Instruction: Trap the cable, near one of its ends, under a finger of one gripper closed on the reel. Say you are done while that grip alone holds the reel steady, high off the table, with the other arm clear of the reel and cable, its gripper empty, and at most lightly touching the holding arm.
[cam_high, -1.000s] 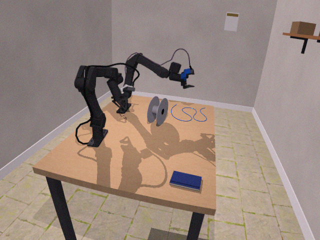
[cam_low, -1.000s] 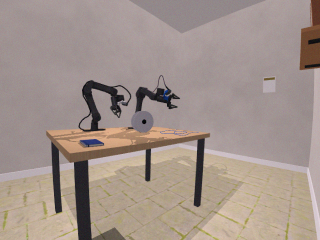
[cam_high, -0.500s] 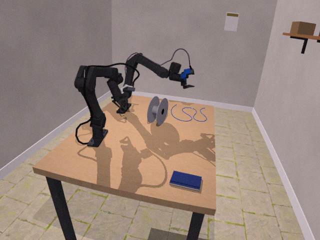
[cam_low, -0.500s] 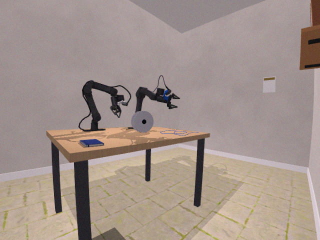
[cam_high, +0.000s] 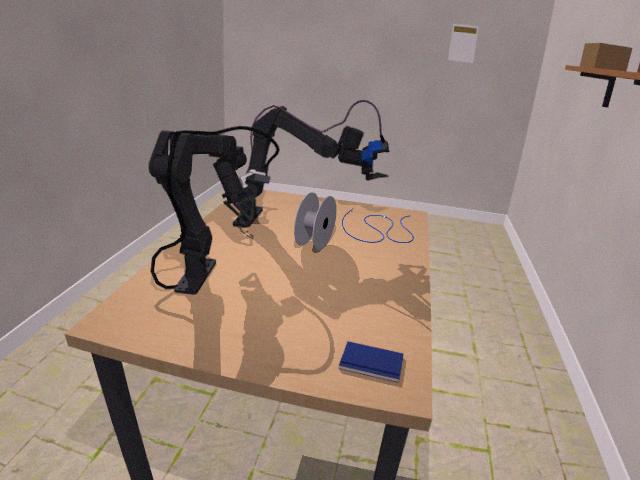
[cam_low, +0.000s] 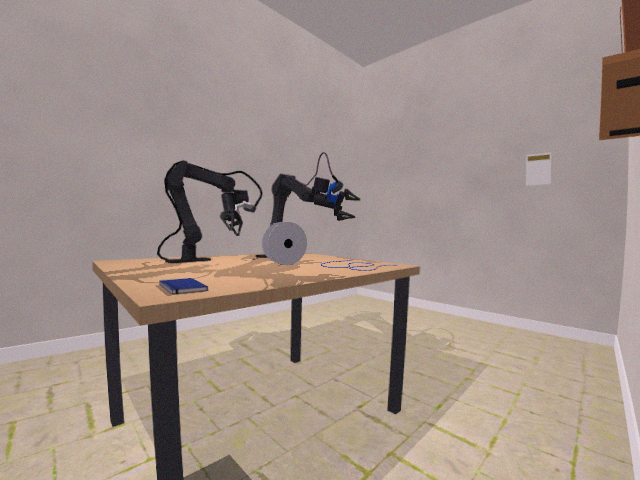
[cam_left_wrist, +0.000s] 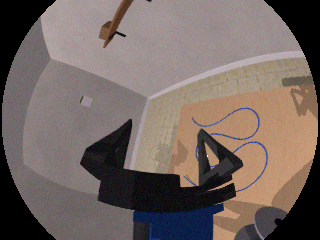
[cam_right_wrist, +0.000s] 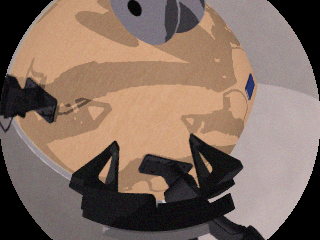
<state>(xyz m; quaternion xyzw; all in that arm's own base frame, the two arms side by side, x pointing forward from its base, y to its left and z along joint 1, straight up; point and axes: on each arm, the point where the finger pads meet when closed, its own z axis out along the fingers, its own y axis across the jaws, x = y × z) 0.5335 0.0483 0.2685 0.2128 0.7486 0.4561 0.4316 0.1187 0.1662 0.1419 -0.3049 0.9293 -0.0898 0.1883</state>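
The grey reel (cam_high: 315, 221) (cam_low: 284, 243) (cam_right_wrist: 156, 3) stands on its flange rims on the table (cam_high: 155, 330) (cam_low: 248, 297), with nothing touching it. The thin blue cable (cam_high: 343, 225) (cam_low: 351, 266) (cam_left_wrist: 227, 115) lies in loose loops on the table just beyond the reel, apart from it. My left gripper (cam_high: 376, 173) (cam_low: 348, 205) (cam_left_wrist: 167, 127) is open and empty, high in the air above the cable. My right gripper (cam_high: 235, 206) (cam_low: 233, 227) (cam_right_wrist: 152, 141) is open and empty, hanging above the table to the left of the reel, well away from it.
A blue book (cam_high: 371, 360) (cam_low: 183, 285) (cam_right_wrist: 251, 87) lies flat near the table's front edge. Both arm bases stand along the table's far left side. A shelf with a box hangs on the wall (cam_high: 604, 62).
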